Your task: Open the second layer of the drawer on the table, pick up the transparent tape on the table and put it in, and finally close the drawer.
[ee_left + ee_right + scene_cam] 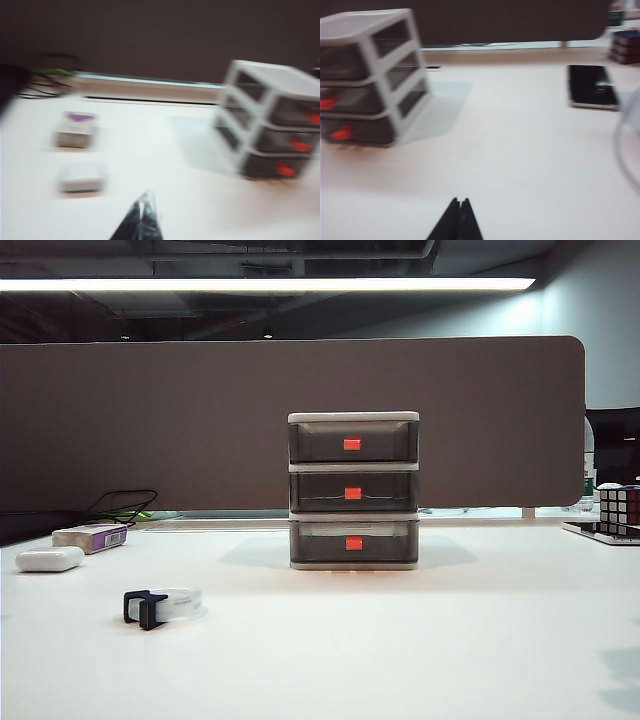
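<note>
Drawer (353, 490) stands shut on the table (420, 640) in the exterior view, its second layer (353, 492) flush; the transparent tape (165, 607) lies well left and in front of it. No arm shows.

Left wrist view, blurred: left gripper (142, 220) clenched, empty, well short of the drawer; a purple-labelled box (74, 130) and white case (81, 176) lie left.

Right wrist view: right gripper (458, 220) clenched, empty. Here a black phone (592, 86) appears, right of the drawer.

Opening well likely means releasing jaws, then pulling the middle tab straight.
</note>
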